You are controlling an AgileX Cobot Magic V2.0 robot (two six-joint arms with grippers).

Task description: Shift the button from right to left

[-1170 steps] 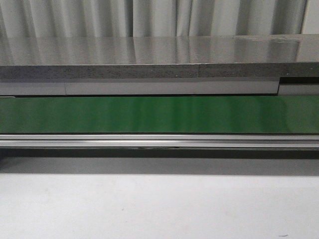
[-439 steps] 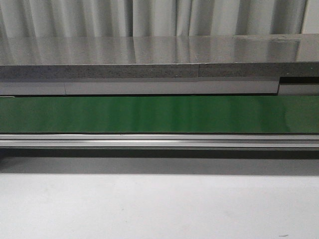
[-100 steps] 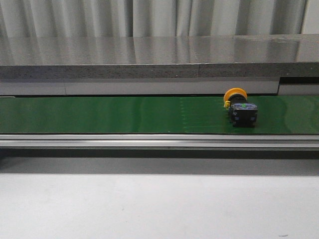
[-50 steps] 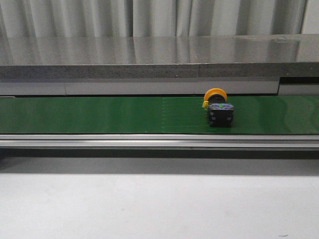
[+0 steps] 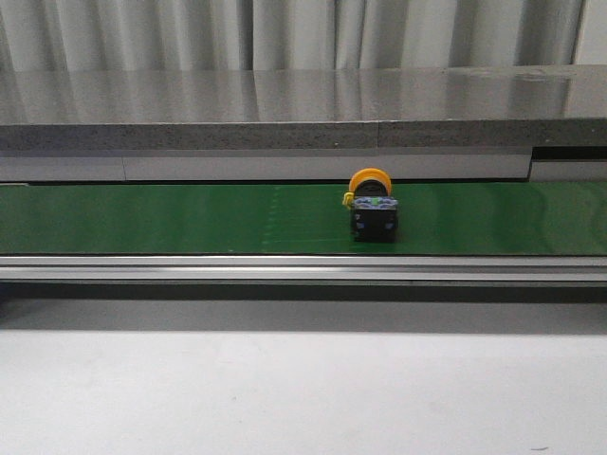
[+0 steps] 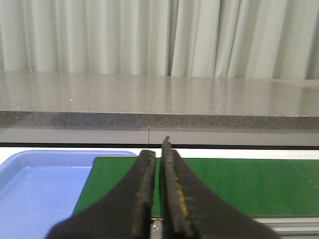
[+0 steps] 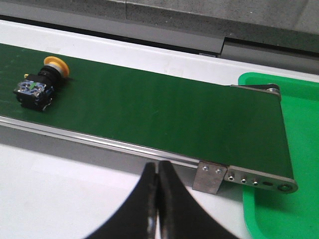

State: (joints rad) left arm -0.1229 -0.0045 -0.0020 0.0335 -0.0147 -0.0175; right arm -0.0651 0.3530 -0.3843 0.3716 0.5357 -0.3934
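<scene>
The button (image 5: 371, 206) has a round yellow-orange cap on a black boxy body and lies on its side on the green conveyor belt (image 5: 190, 218), a little right of the middle. It also shows in the right wrist view (image 7: 39, 83), far from my right gripper (image 7: 157, 169), which is shut and empty over the white table in front of the belt's rail. My left gripper (image 6: 157, 154) is shut and empty near the belt's left end. Neither gripper shows in the front view.
A blue tray (image 6: 35, 189) lies off the belt's left end. A green tray (image 7: 284, 149) lies at the belt's right end. A metal rail (image 5: 303, 270) runs along the belt's front. A grey stone counter (image 5: 303, 104) stands behind it.
The button has appeared on the belt from the right and has travelled leftward along it, from the right part toward the middle. The grippers are out of the front view throughout.
</scene>
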